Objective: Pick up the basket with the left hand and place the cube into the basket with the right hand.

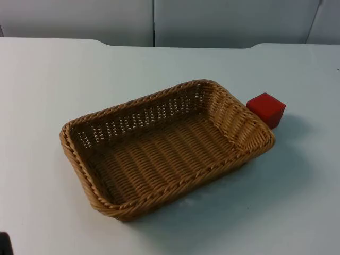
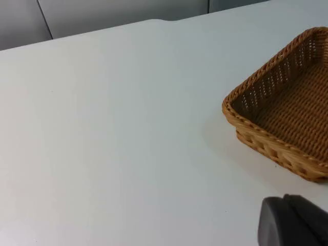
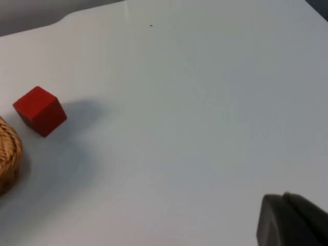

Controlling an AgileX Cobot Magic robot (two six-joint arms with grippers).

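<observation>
A rectangular wicker basket (image 1: 159, 154) rests at a slant on the middle of the white table, and nothing lies in it. A red cube (image 1: 266, 109) stands on the table just off the basket's far right corner, a small gap away from the rim. My left gripper (image 2: 294, 223) waits above the table a short way off one corner of the basket (image 2: 292, 102). My right gripper (image 3: 292, 220) waits over bare table well away from the cube (image 3: 40, 110), with the basket's rounded corner (image 3: 7, 151) beside the cube.
The white table (image 1: 53, 79) ends at the grey partition wall (image 1: 159, 21) behind the basket. Bare table surrounds the basket except for the red cube. A small black part (image 1: 4, 244) shows at the near left edge.
</observation>
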